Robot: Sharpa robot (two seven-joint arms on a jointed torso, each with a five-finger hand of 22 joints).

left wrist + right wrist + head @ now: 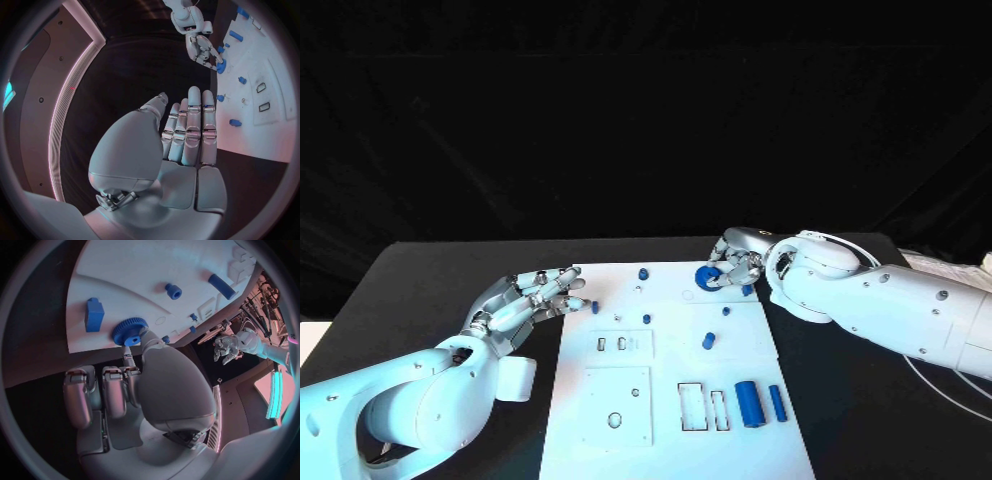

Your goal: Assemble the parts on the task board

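Right hand: I see it at the board's far edge, fingers pinching a blue gear that sits on the board.
Left hand: I see it just off the board's left edge, fingers straight and slightly apart, holding nothing.
Parts: a block lies near the gear; two cylinders lie side by side at the board's near right, beside two rectangular slots.

Head camera looking down on task board, wrist fisheyes close behind each robot hand, all sharing the board
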